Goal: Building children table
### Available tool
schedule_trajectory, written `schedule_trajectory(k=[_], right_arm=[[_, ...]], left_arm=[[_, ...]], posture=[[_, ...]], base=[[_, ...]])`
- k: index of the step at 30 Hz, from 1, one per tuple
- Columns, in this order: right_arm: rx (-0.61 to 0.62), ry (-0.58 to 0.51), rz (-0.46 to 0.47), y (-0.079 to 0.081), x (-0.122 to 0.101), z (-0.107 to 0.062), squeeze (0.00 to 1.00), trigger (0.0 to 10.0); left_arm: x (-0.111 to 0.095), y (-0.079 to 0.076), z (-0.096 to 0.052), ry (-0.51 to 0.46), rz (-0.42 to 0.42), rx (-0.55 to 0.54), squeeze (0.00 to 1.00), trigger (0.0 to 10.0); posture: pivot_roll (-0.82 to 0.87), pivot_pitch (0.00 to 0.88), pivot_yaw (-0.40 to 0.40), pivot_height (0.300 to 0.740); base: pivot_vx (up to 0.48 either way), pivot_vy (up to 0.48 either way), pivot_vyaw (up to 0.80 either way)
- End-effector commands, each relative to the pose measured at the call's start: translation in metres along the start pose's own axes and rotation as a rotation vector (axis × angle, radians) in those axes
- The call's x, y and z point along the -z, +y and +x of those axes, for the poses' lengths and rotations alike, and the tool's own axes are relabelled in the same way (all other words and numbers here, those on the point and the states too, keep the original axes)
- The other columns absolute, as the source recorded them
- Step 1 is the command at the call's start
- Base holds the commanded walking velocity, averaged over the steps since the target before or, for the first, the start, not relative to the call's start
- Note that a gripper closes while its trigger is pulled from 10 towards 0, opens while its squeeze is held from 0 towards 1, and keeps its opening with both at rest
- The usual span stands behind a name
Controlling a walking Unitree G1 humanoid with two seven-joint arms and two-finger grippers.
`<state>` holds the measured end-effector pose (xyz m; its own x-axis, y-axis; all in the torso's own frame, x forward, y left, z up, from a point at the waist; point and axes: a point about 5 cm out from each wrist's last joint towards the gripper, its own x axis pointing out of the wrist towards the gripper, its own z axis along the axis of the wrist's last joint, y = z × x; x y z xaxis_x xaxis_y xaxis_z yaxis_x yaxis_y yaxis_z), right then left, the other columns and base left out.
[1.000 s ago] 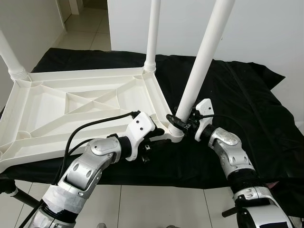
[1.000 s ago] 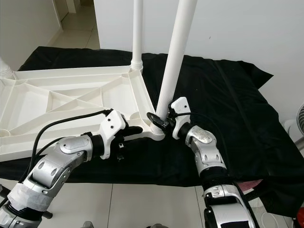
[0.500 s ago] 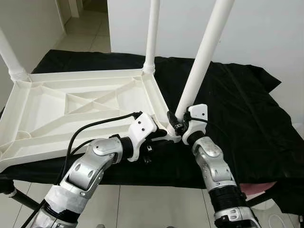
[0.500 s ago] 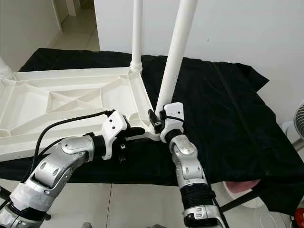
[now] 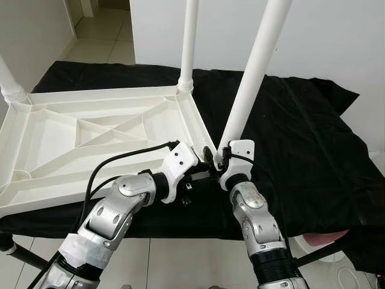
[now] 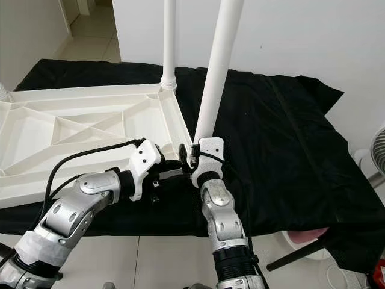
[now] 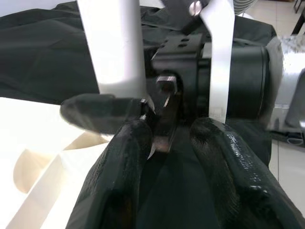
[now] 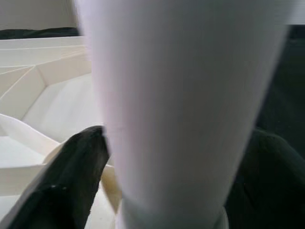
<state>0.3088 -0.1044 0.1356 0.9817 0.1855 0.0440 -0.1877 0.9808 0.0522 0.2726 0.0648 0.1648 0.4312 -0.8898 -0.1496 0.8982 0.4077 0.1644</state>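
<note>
A white plastic tabletop (image 5: 54,129) lies upside down on a black cloth (image 5: 301,138). One white leg (image 5: 189,42) stands upright in its far right corner, another (image 5: 8,81) at the far left. A third leg (image 5: 252,78) leans over the near right corner. My right gripper (image 5: 218,158) is shut on this leg's base; in the right wrist view the leg (image 8: 181,95) sits between the fingers (image 8: 71,181). My left gripper (image 5: 201,171) is at the same corner, just left of it, fingers (image 7: 119,176) apart with nothing between them.
The cloth-covered surface ends just below my arms, with tiled floor (image 5: 180,259) beneath. A white wall (image 5: 337,42) rises behind the cloth. A pinkish-white object (image 5: 319,244) sits low at the right, and a fan (image 6: 379,150) at the right edge.
My right forearm has swung leftward and now comes up from straight below the leg's base. The leg's base has stayed at the corner. The left gripper has stayed put.
</note>
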Motion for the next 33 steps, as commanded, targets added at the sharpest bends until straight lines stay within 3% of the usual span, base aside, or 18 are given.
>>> schedule_trajectory(k=[1, 3, 4, 6, 8, 10, 13, 23, 24, 25, 26, 27, 33], right_arm=[[-0.008, -0.014, -0.008, -0.009, -0.005, 0.001, 1.00, 10.0], [-0.037, -0.008, -0.013, -0.012, -0.006, 0.002, 1.00, 10.0], [-0.072, -0.004, -0.028, -0.016, -0.006, 0.003, 0.00, 10.0], [-0.161, 0.012, -0.072, -0.023, -0.006, 0.005, 0.00, 10.0], [-0.161, 0.012, -0.072, -0.023, -0.006, 0.005, 0.00, 10.0], [-0.330, 0.014, -0.097, -0.029, -0.007, 0.007, 0.00, 10.0], [-0.427, 0.027, -0.130, -0.032, -0.007, 0.007, 0.00, 10.0], [-0.619, 0.068, -0.198, -0.040, -0.002, 0.020, 0.00, 10.0], [-0.640, 0.089, -0.202, -0.039, 0.001, 0.022, 0.00, 6.6], [-0.640, 0.089, -0.202, -0.039, 0.001, 0.022, 0.00, 6.6], [-0.649, 0.102, -0.210, -0.040, 0.003, 0.023, 0.00, 4.5], [-0.659, 0.115, -0.218, -0.040, 0.005, 0.024, 0.00, 0.0], [-0.670, 0.138, -0.223, -0.043, 0.010, 0.024, 0.00, 0.0]], left_arm=[[0.000, 0.003, -0.001, -0.003, 0.008, -0.032, 0.00, 10.0], [0.000, 0.003, -0.001, -0.004, 0.008, -0.032, 0.00, 10.0], [0.001, 0.003, -0.001, -0.003, 0.009, -0.033, 0.00, 10.0], [0.001, 0.002, -0.001, -0.002, 0.010, -0.035, 0.00, 10.0], [0.001, 0.002, -0.001, -0.002, 0.010, -0.035, 0.00, 10.0], [0.001, 0.002, -0.001, 0.002, 0.015, -0.034, 0.00, 10.0], [0.002, 0.002, -0.002, 0.004, 0.016, -0.034, 0.00, 10.0], [0.002, 0.001, -0.001, 0.007, 0.020, -0.025, 0.00, 10.0], [0.002, 0.001, -0.001, 0.007, 0.021, -0.024, 0.00, 10.0], [0.002, 0.001, -0.001, 0.007, 0.021, -0.024, 0.00, 10.0], [0.001, 0.001, -0.001, 0.007, 0.023, -0.024, 0.00, 10.0], [0.001, 0.001, -0.001, 0.006, 0.024, -0.023, 0.00, 10.0], [0.001, 0.001, -0.001, 0.004, 0.024, -0.027, 0.00, 10.0]], posture=[[-0.01, 0.026, -0.062, 0.740], [-0.01, 0.025, -0.062, 0.740], [-0.01, 0.024, -0.062, 0.740], [-0.01, 0.022, -0.062, 0.740], [-0.01, 0.022, -0.062, 0.740], [-0.01, 0.016, -0.059, 0.740], [-0.01, 0.014, -0.057, 0.740], [0.00, 0.002, -0.049, 0.740], [0.00, 0.002, -0.049, 0.740], [0.00, 0.002, -0.049, 0.740], [0.00, 0.000, -0.049, 0.740], [0.00, 0.000, -0.052, 0.740], [0.00, 0.000, -0.057, 0.740]], base=[[0.000, 0.000, 0.00], [0.000, 0.000, 0.00], [0.000, 0.000, 0.00], [0.000, 0.000, 0.00], [0.000, 0.000, 0.00], [0.000, 0.000, 0.00], [0.000, 0.000, 0.00], [0.000, 0.000, 0.00], [0.000, 0.000, 0.00], [0.000, 0.000, 0.00], [0.000, 0.000, 0.00], [0.000, 0.000, 0.00], [0.000, 0.000, 0.00]])
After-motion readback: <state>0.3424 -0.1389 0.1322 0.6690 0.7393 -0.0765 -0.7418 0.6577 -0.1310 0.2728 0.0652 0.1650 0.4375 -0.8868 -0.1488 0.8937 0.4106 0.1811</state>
